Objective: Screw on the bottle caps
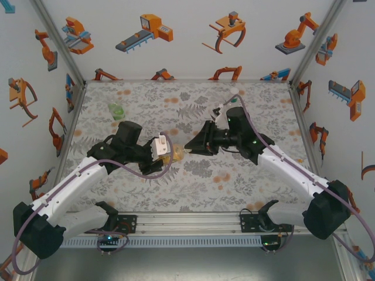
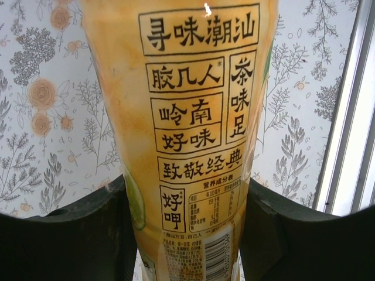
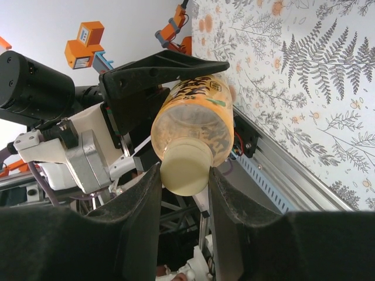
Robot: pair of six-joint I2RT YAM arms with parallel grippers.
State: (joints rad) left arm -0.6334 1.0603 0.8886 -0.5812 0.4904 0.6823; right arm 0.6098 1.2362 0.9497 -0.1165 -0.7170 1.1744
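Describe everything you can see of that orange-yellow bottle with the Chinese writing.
The bottle is clear plastic, wrapped in a yellow label with black boxed Chinese characters and a barcode. It is held tipped roughly sideways. The left end effector clamps its body from both sides; the right end effector pinches the pale yellow cap sitting on its neck. How far the cap is screwed on cannot be told.
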